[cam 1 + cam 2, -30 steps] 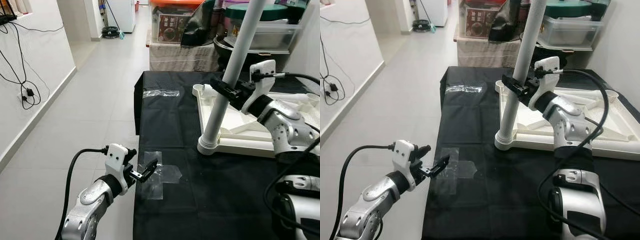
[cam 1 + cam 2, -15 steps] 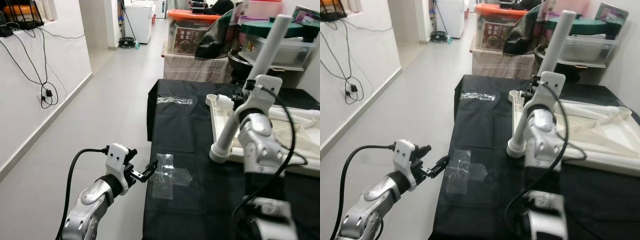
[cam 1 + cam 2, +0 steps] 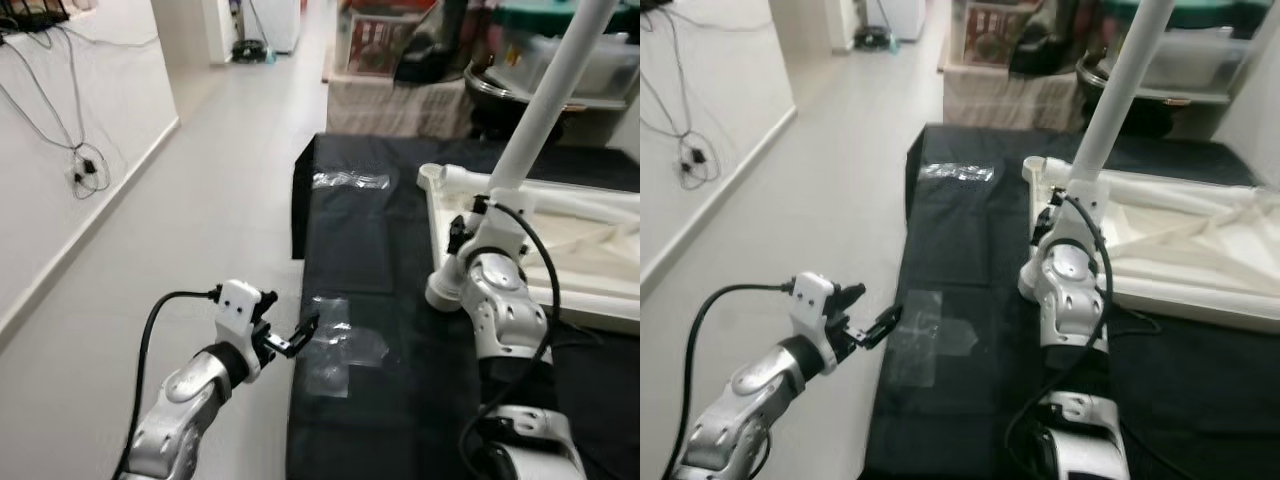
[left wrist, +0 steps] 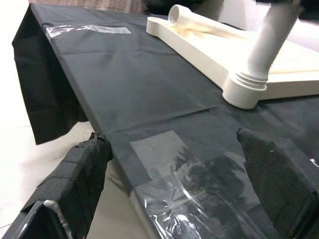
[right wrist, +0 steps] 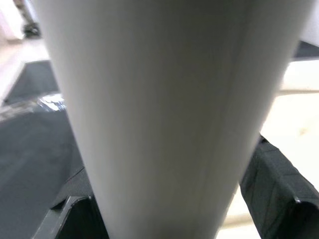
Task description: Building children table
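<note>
Your right gripper (image 5: 164, 199) has its fingers clamped on the white table leg (image 3: 545, 105), centre-right; left gripper (image 3: 300, 335) fingers apart, lower-left.

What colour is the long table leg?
White table leg, clearest in the left eye view.

The white plastic table top (image 3: 590, 260) lies upside down on the black-covered worktop (image 3: 380, 240), its ribbed underside facing up and a round leg socket (image 3: 432, 175) showing at its far left corner. One long white table leg (image 3: 545, 95) stands in the near left corner socket (image 3: 440, 292), leaning up and to the right, with its collar seated against the frame. Another white tube (image 4: 199, 22) lies flat along the far edge of the table top.
</note>
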You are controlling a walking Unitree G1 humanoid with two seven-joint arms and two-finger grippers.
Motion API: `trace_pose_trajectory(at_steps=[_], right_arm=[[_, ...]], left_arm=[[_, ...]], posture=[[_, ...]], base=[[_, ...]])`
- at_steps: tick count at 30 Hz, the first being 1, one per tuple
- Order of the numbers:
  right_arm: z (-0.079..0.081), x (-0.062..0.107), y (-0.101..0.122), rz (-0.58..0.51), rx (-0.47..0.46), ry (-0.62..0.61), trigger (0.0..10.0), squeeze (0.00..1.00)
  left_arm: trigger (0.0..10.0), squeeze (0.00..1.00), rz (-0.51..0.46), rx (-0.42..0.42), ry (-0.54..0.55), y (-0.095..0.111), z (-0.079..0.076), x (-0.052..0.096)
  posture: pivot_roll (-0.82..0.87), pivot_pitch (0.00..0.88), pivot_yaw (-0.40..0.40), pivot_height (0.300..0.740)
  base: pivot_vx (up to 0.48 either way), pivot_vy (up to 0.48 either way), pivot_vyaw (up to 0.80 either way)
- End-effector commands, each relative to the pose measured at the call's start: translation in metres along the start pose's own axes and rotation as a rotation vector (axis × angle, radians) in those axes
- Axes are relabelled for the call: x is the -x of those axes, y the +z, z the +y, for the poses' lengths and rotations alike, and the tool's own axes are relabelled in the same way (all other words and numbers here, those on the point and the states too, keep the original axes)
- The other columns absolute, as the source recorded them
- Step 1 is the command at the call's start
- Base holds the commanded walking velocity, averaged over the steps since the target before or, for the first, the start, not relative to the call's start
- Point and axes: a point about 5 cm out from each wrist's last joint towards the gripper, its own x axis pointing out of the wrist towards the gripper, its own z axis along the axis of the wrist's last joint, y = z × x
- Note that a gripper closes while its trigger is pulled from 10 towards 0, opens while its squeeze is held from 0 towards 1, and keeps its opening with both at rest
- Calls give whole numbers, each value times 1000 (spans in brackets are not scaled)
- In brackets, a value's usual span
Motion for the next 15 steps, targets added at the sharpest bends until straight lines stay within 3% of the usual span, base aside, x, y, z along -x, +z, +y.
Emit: trace_pose_trajectory(at_steps=[1, 2, 3, 4, 5, 6, 7, 8, 12, 15], right_arm=[[-4, -6, 8, -34, -46, 102, 10000, 0], [0, -9, 16, -72, -32, 278, 10000, 0], [0, -9, 16, -72, -32, 278, 10000, 0], [2, -9, 20, -94, -17, 400, 10000, 0], [2, -9, 20, -94, -17, 400, 10000, 0], [-6, -10, 21, -84, -1, 547, 10000, 0], [-6, -10, 21, -84, -1, 547, 10000, 0], [-18, -9, 22, -67, 5, 672, 10000, 0], [-34, -10, 26, -45, 26, 800, 10000, 0], [-38, -15, 28, -48, 52, 806, 10000, 0]], left_arm=[[10000, 0, 13, -3, 2, -3, -1, 3], [10000, 0, 16, -5, 2, -3, 0, 3], [10000, 0, 16, -5, 2, -3, 0, 3], [10000, 0, 17, -6, 2, -3, 0, 4], [10000, 0, 17, -6, 2, -3, 0, 4], [10000, 0, 17, -9, 2, -3, 0, 4], [10000, 0, 17, -9, 2, -3, 0, 4], [10000, 0, 17, -10, 2, -2, 1, 5], [10000, 0, 20, -11, -1, -3, 0, 5], [10000, 0, 21, -10, -11, -4, -2, 4]], posture=[[61, 0, -73, 740], [63, 0, -73, 740], [63, 0, -73, 740], [63, 0, -73, 740], [63, 0, -73, 740], [75, 0, -81, 740], [75, 0, -81, 740], [67, 0, -75, 740], [63, 0, -71, 740], [65, 0, -68, 740]], base=[[0, 0, 0], [0, 0, 0], [0, 0, 0], [0, 0, 0], [0, 0, 0], [0, 0, 0], [0, 0, 0], [0, 0, 0], [0, 0, 0], [0, 0, 0]])
